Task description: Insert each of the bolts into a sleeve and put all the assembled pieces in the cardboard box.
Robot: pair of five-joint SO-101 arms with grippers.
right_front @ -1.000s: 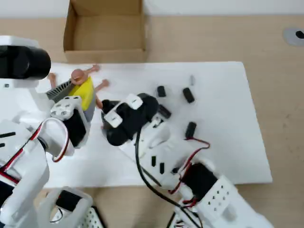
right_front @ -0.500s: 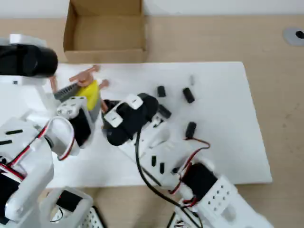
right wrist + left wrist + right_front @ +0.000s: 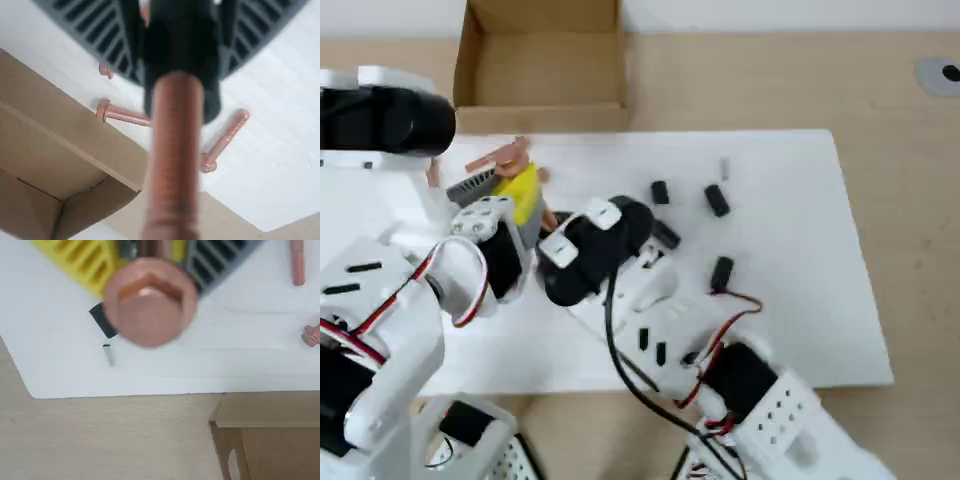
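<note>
The left gripper (image 3: 150, 270) is clenched on a copper bolt (image 3: 150, 305), its yellow finger (image 3: 82, 260) on 1 side and its grey finger (image 3: 217, 260) on the other, with the hexagonal bolt head turned toward the wrist camera. Just past that head, a loose sleeve (image 3: 102, 321) and a small grey pin (image 3: 108, 354) lie on the white sheet (image 3: 60, 360). The right gripper (image 3: 179, 62) grips a black sleeve (image 3: 170, 45) between its 2 dark ribbed fingers (image 3: 100, 35), and a copper threaded shaft (image 3: 172, 160) shows in front of the sleeve in that arm's camera. I cannot tell whether this shaft belongs to the bolt in the left gripper. In the high view both grippers sit close together, the left one just beside the right arm's black body (image 3: 590, 250). Beyond the right gripper, 3 loose bolts (image 3: 122, 114), (image 3: 225, 140), (image 3: 105, 71) lie between it and the cardboard box (image 3: 55, 165), which stands open at the sheet's edge. More sleeves (image 3: 660, 192), (image 3: 717, 200), (image 3: 722, 272) lie apart from both grippers, on the right arm's far side.
</note>
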